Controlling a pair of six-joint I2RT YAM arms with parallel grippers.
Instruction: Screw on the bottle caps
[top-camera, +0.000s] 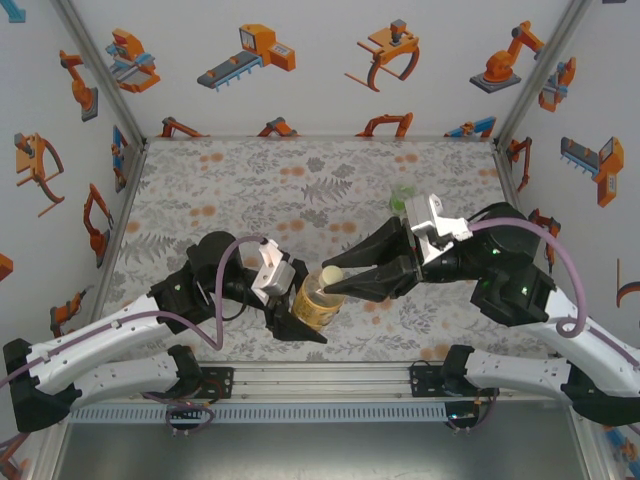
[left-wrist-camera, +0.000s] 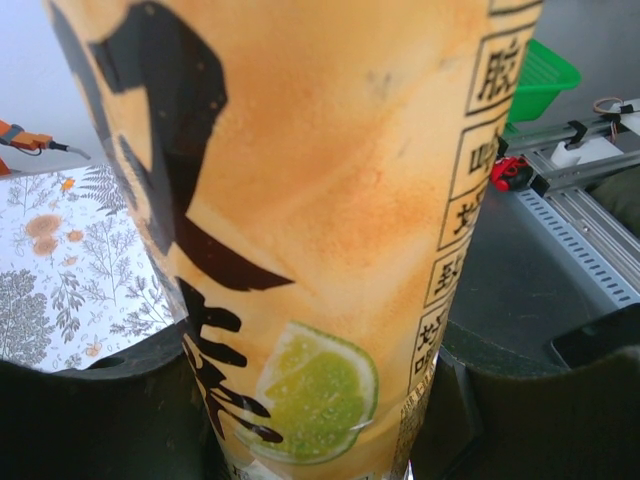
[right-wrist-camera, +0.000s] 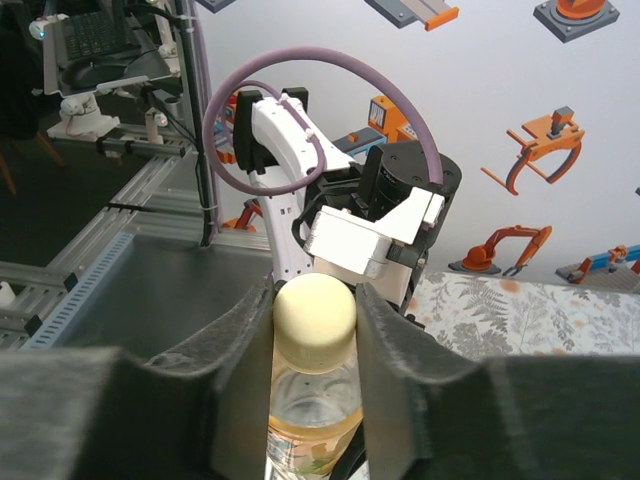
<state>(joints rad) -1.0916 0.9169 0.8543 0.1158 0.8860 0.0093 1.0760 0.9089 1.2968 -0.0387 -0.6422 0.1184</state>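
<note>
1. The left tool (top-camera: 300, 318) is clamped around the amber-yellow plastic bottle (top-camera: 318, 306), near the front middle of the leaf-patterned surface (top-camera: 300, 190).
2. The right tool (right-wrist-camera: 315, 325) pinches the pale yellowish round plastic cap (right-wrist-camera: 315, 308) sitting on the bottle's neck.

Worktop (top-camera: 230, 190): far-left part and left side bare, open for passage up to the walls (top-camera: 300, 60). Near-edge centre blocked: left claw (top-camera: 303, 318) clamping amber bottle (top-camera: 320, 305), right claw (top-camera: 336, 281) pinching its pale cap (top-camera: 330, 274). Greenish item (top-camera: 402, 196) right of centre in far half, partly hidden behind right arm (top-camera: 510, 270).
</note>
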